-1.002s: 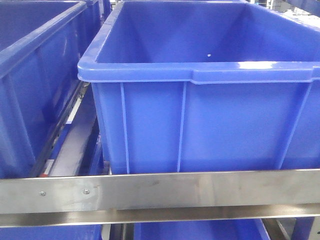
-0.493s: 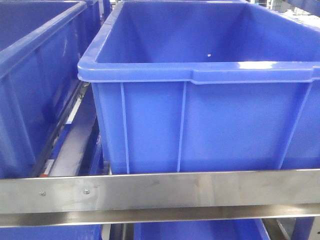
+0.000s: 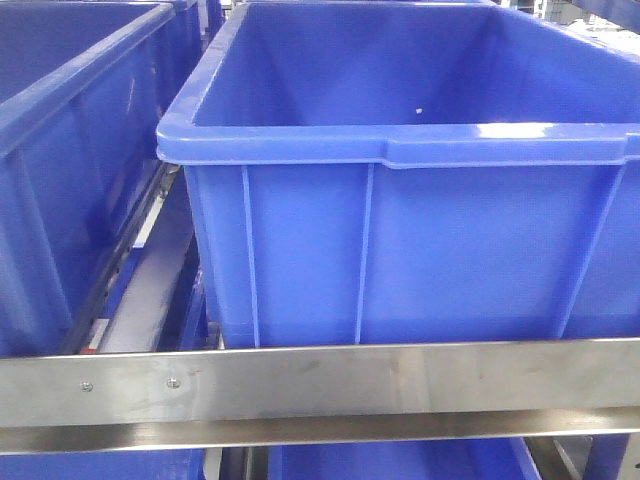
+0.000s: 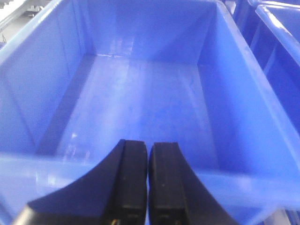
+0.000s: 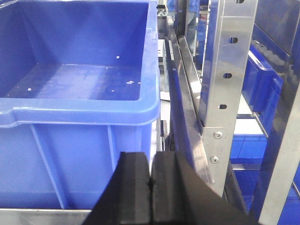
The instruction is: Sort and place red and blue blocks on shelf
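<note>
Basically both grippers are closed on nothing. Left gripper [image 4: 148,180], at 6 o'clock in its wrist view, has its pads pressed together over the near rim of a blue bin [image 4: 140,103]; the bin floor shows bare, no cube in it. Right gripper [image 5: 150,187], also at 6 o'clock and pressed together, sits just outside the corner of another blue bin [image 5: 79,75], with the shelf [image 5: 225,70] upright and rail running off to 1 o'clock. That bin's floor shows only small pale specks.

Red and blue blocks: not visible in any view, so I cannot tell where they are. The front view shows just blue bins and the shelf's shiny front rail [image 3: 320,385] at 6 o'clock.

Risks, as I judge them:
- Closed jaws can't pick anything up; reaching down like this would just knock a cube.
- The right arm is close to the steel upright, so a sideways swing toward 3 o'clock could strike it.
- With the blocks unseen, any reach is blind and could catch a bin rim.
</note>
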`<state>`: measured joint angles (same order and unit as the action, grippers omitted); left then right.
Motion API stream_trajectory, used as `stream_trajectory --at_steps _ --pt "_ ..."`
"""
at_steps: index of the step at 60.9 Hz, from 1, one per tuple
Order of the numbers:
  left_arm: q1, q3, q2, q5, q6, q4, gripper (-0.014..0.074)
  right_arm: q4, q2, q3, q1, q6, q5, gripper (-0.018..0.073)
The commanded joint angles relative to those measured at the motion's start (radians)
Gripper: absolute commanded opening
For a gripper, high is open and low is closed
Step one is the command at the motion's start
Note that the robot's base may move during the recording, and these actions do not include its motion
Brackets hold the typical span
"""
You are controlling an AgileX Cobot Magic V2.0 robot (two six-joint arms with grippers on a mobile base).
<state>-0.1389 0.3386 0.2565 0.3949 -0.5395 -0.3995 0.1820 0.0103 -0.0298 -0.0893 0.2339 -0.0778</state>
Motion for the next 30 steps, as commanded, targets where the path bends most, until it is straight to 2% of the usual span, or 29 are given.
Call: stream_trajectory --at_steps 1,13,23,26,30 --pt "0.021 -0.033 -0.038 -0.096 -0.001 0.028 0.0141 0.012 0.021 0.022 0.005 -0.002 0.094 0.0056" --pt "0.074 -0.224 -0.177 -0.255 -0.001 0.104 0.0141 0.012 0.021 0.022 0.005 -0.002 0.094 0.0056" --pt "0.088 -0.357 -0.254 -0.388 -0.001 0.115 0.0141 0.012 0.021 0.022 0.005 -0.002 0.094 0.0056" --pt "0.088 -0.373 -0.269 -0.408 -0.001 0.117 0.0141 0.012 0.021 0.022 0.005 -0.002 0.094 0.0056" --pt "0.088 -0.370 -0.279 -0.374 -0.001 0.119 0.0141 0.012 0.021 0.022 0.005 -0.002 0.094 0.0056"
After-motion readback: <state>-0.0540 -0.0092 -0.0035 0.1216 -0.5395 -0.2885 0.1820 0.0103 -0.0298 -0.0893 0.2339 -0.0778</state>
